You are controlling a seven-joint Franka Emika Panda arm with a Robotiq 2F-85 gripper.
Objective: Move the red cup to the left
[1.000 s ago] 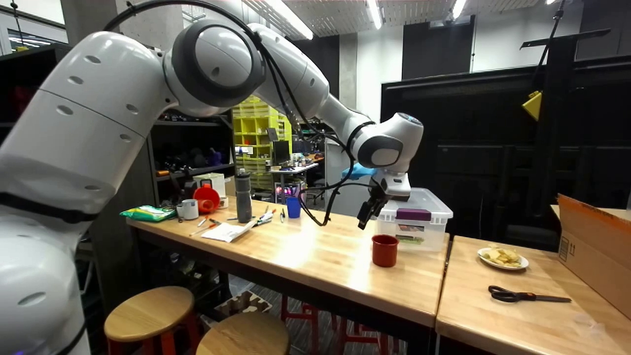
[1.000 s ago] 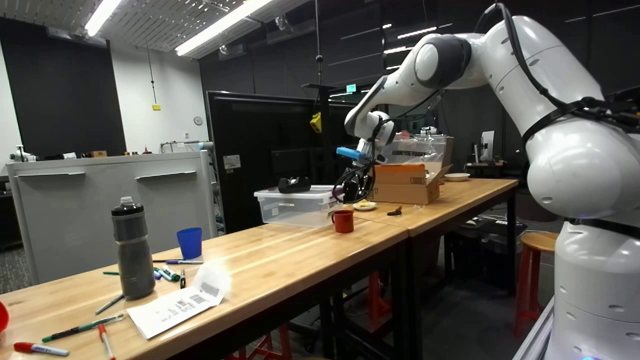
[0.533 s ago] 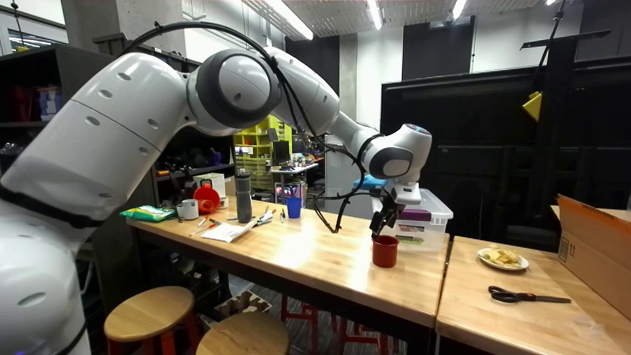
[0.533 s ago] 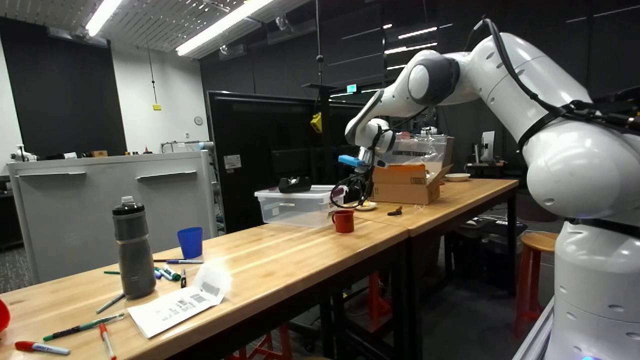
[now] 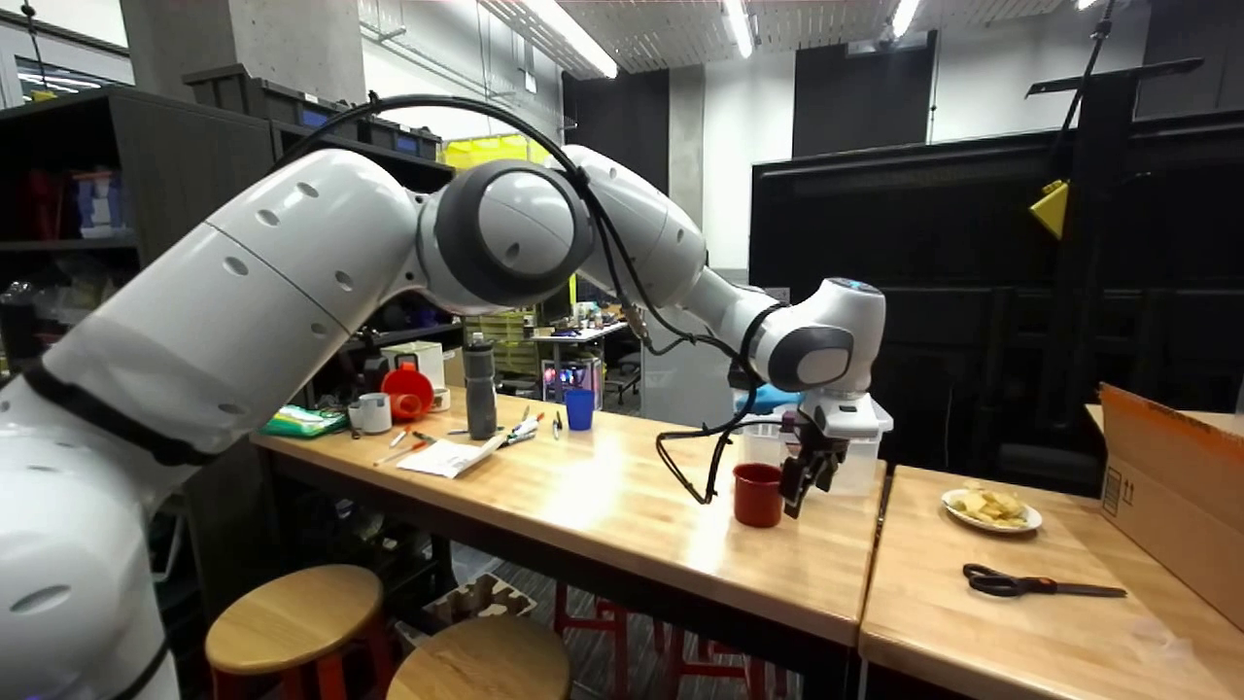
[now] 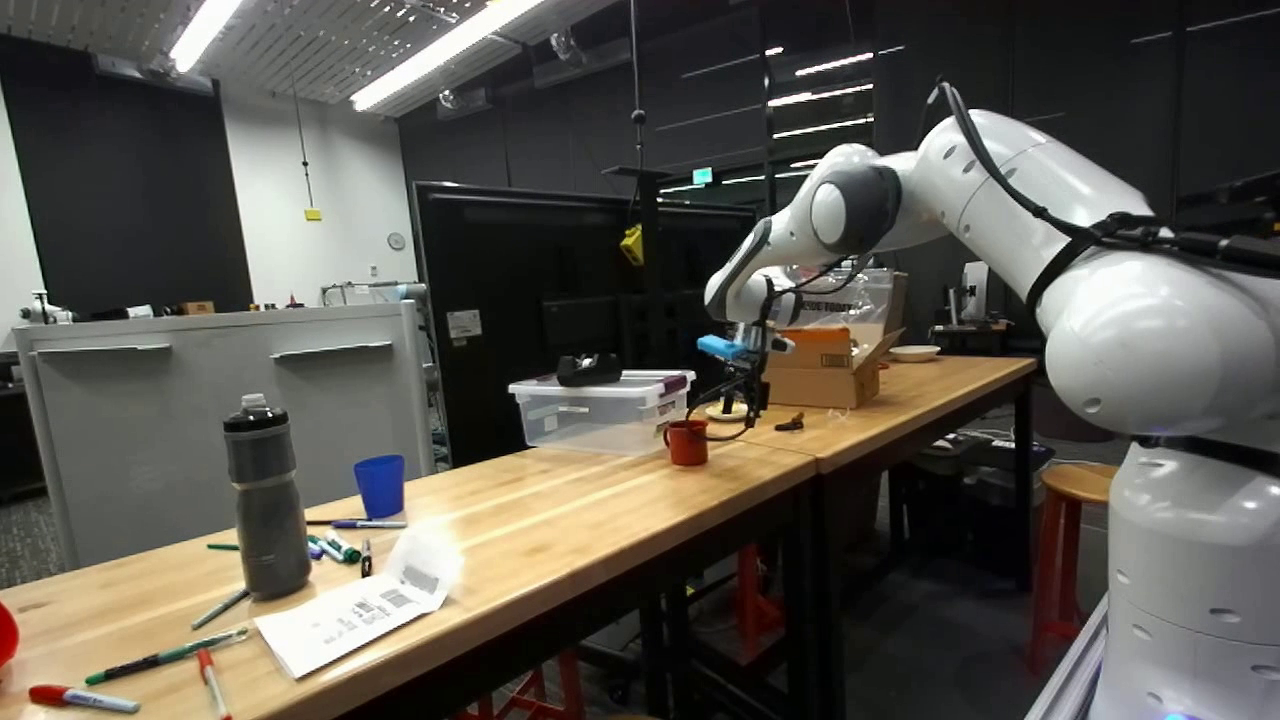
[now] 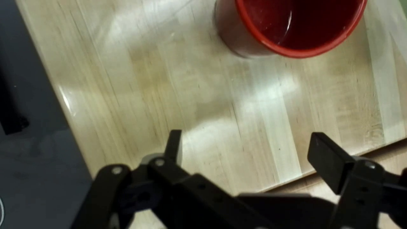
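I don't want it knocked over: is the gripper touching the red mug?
Apart. The wrist view plainly shows wooden tabletop between the open gripper and the red mug.

White strip lights (image 5: 573, 39) overhead, glaring at their cores, brighten both exterior views for me. In an exterior view I see hot patches of glare on the wooden table (image 5: 632, 506), while the black panel (image 5: 972, 340) sinks into deep darkness. In an exterior view, the raised corner of the paper (image 6: 345, 615) bleeds into white haze. My wrist view is softer: pale reflections, dull shadows, a thin bright streak inside the red cup (image 7: 286, 28), and the gripper (image 7: 246, 136) nearly black.
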